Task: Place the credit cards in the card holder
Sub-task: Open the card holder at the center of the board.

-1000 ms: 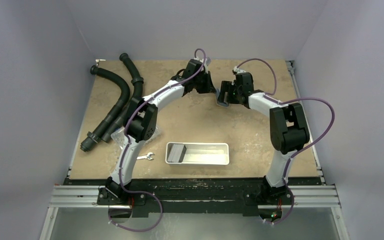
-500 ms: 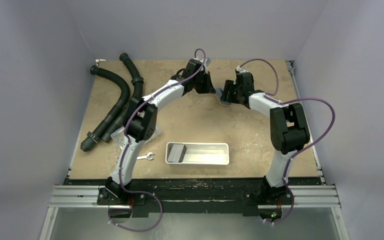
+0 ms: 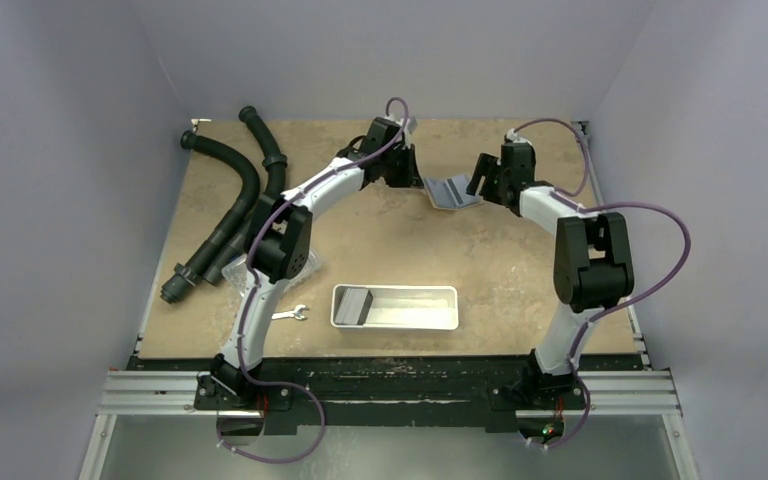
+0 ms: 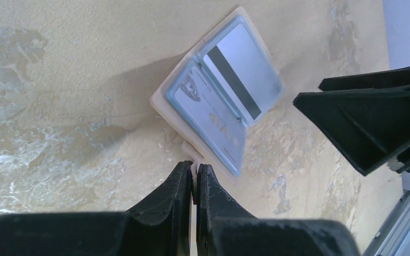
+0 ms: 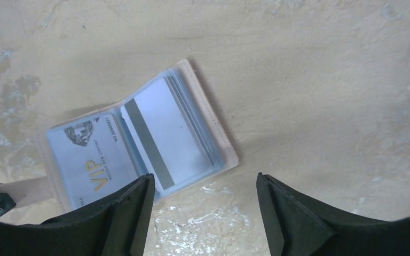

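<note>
Pulled back to the right, the right gripper [image 5: 204, 180] now hangs open and empty beside the card holder [image 4: 219, 101], which lies spread at the far middle of the table [image 3: 520, 280]. The left gripper [image 4: 194, 172] pinches its soft beige tab [image 4: 191, 153]. Two stiff credit cards [image 5: 165, 140] sit behind bluish plastic. Next, I'd guess, comes moving the right gripper back left to the card holder.

L gripper [image 4: 192, 176] far fwd, pinched shut; R gripper [image 5: 203, 180] opposite it, jaws spread wide.

Pale lavender walls [image 3: 80, 100] enclose the mottled tan tabletop [image 3: 390, 250], evenly lit.
</note>
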Action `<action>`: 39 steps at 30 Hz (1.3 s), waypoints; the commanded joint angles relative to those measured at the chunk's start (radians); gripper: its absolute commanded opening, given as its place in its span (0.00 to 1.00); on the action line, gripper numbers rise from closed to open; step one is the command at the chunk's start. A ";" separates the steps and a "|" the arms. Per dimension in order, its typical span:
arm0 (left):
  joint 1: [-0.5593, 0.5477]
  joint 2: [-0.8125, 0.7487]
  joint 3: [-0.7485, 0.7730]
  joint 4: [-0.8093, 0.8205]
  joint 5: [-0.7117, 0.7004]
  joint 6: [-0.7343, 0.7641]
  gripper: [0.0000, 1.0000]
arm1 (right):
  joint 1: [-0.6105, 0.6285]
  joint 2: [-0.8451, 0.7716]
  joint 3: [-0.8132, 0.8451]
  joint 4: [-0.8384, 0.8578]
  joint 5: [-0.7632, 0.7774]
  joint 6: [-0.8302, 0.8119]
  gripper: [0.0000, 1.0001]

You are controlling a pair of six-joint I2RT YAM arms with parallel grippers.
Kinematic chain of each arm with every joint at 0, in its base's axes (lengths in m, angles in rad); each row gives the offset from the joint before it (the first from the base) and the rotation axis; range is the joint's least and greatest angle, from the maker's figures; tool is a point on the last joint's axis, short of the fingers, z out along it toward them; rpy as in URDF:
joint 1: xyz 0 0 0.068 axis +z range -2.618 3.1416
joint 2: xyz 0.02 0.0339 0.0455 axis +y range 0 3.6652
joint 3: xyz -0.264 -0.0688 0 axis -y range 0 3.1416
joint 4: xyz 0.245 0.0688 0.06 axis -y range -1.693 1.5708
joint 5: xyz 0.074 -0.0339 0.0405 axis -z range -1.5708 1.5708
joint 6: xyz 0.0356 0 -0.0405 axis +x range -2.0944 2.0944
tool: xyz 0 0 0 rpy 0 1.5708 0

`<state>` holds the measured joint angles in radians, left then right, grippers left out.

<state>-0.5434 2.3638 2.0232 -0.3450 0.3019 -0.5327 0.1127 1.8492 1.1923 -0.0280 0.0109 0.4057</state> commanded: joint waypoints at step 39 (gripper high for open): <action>0.019 0.003 0.175 -0.194 -0.033 0.163 0.00 | 0.257 0.145 0.213 -0.080 0.029 -0.271 0.74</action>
<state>-0.5304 2.4546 2.1265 -0.5682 0.2459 -0.3733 0.3645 1.9926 1.3750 -0.1059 0.0036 0.1593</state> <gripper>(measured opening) 0.058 0.740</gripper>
